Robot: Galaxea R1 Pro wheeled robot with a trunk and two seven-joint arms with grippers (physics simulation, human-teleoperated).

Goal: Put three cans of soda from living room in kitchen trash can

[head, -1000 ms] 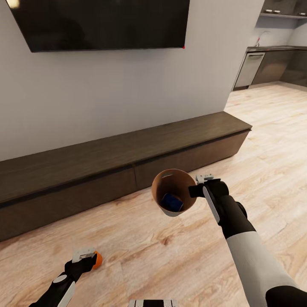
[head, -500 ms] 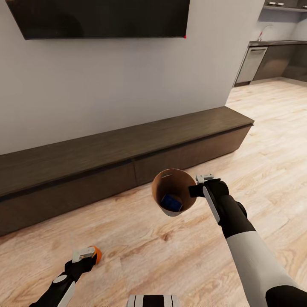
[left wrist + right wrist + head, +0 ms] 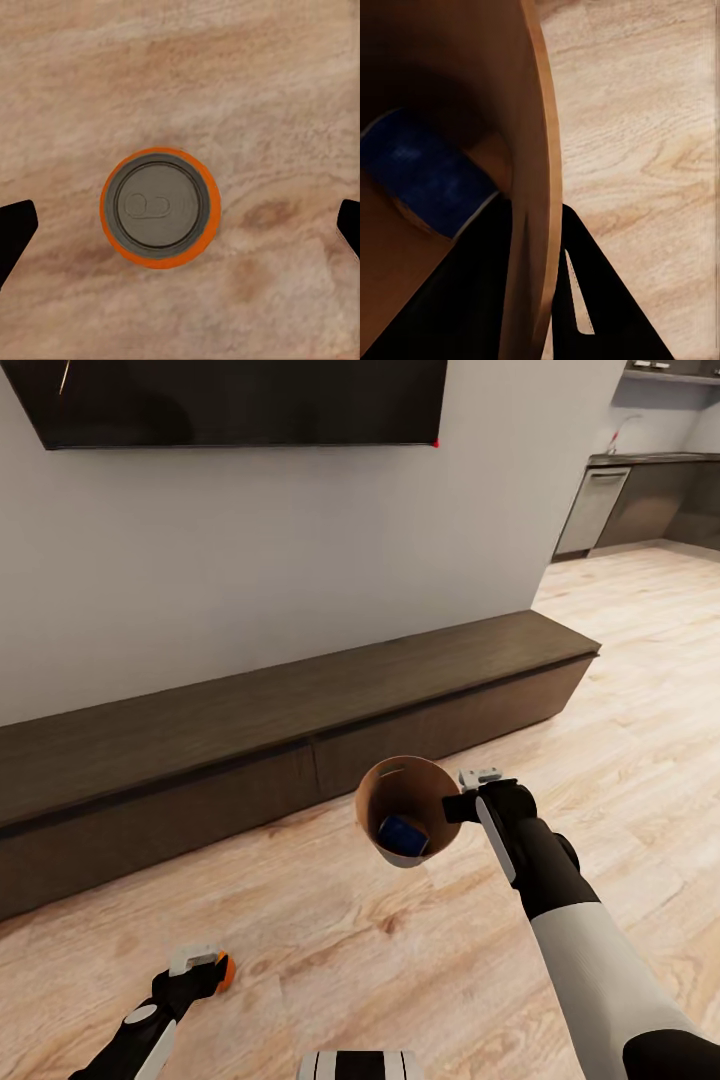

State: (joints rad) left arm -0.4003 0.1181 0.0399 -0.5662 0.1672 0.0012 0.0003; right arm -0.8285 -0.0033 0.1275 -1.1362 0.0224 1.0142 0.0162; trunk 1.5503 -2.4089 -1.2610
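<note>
- Head view: left gripper point(image 3: 205, 966) sits low over the plank floor point(image 3: 400, 960), with an orange soda can point(image 3: 226, 970) right at its fingertips. From here I can't tell whether the can is pinched or just beside the fingers.
- Head view: right gripper point(image 3: 462, 797) is clamped on the rim of the trash can point(image 3: 392, 853), held up off the floor and tilted so its brown inside faces the camera. The dark blue can point(image 3: 403, 835) lies at the bottom.
- Head view: the long low cabinet point(image 3: 300, 720) runs along the wall ahead, well clear of both arms. There is open floor all round the orange can, and the kitchen point(image 3: 640, 490) is visible far right.
- Left wrist view: looking straight down on the orange can's point(image 3: 160, 207) grey top — it stands upright, long axis along the gripper's approach. Both dark fingertips point(image 3: 15, 232) are at the frame edges, spread wide with nothing held, and the can is left of centre between them with clear gaps either side. Next move looks like a straight descent, then close; the left arm is the obvious one.
- Right wrist view: one finger inside the bucket wall point(image 3: 529, 225) and one outside — closed on the rim. The blue can point(image 3: 424, 172) lies on its side in the bottom.
- Third can: not seen in these frames.
</note>
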